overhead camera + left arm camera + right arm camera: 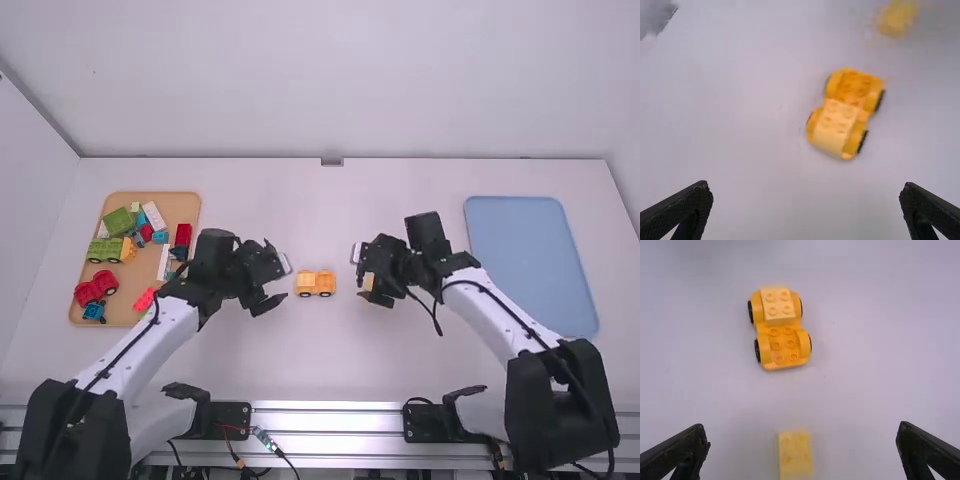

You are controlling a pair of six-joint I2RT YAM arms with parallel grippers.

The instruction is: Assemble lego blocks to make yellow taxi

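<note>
While the part-built taxi point(315, 283) sits between near and far edges of the table point(330, 365), my left gripper point(806, 186) and right gripper point(801, 427) gape wide, empty; stacking likely needs the loose block point(795, 455) gripped squarely next

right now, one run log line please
left gripper open; right gripper open near loose yellow block; wheeled base carries another yellow block

no readable text, labels or numbers anywhere
</note>
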